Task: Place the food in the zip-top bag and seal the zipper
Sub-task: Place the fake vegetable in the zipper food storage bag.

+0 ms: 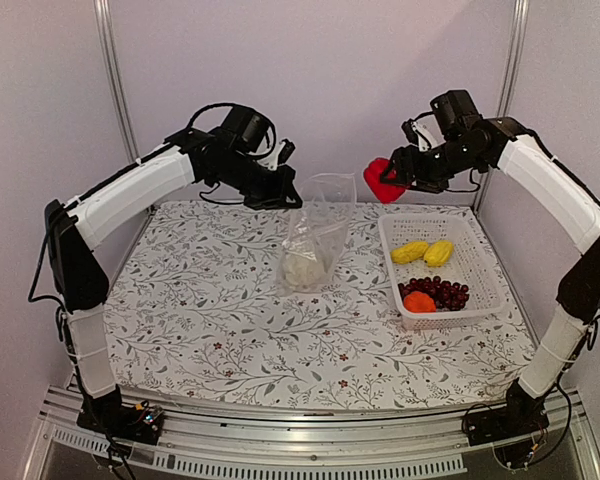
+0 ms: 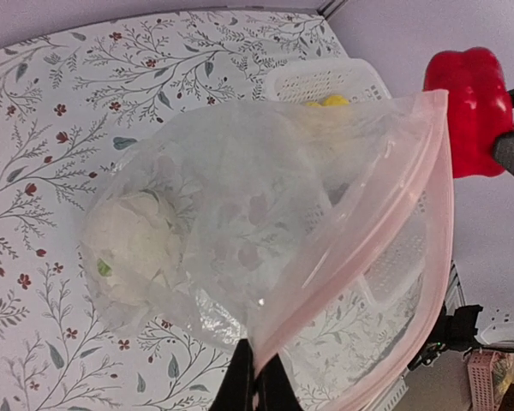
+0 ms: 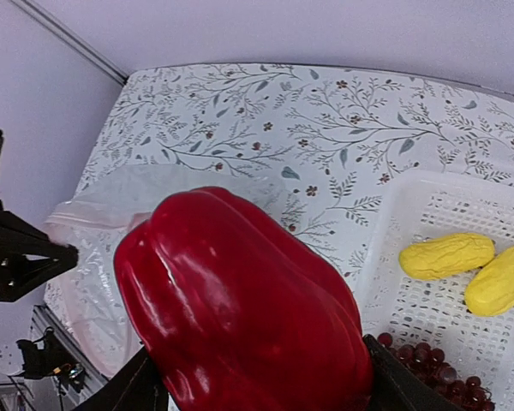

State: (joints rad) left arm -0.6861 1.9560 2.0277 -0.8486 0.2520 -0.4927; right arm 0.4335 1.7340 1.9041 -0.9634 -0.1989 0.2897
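Seen from above, the table (image 1: 220, 330) has a flowered cloth, and I judge the task to be at an early stage. The clear bag (image 1: 315, 235) stands near the middle of the table, a little toward 12 o'clock, with its mouth facing up and open. The left jaws are together, pinching the bag's rim at its 10 o'clock side and holding it up. In the left wrist view they grip the edge by the pinkish zipper (image 2: 351, 248), which is not pressed shut. One piece of food is inside: a cream-white lumpy piece (image 1: 302, 270) resting at the bottom of the bag. The right jaws are clamped on a red pepper (image 1: 382, 180), held in the air at about 2 o'clock from the bag's mouth, near it but not yet over it. The white basket (image 1: 480, 250) sits at 3 o'clock on the table. It holds two yellow pieces (image 1: 424, 252) side by side, a dark red grape bunch (image 1: 440, 291) and an orange ball (image 1: 418, 302). By my reckoning the pepper, those four pieces and the sealing are all left to do.
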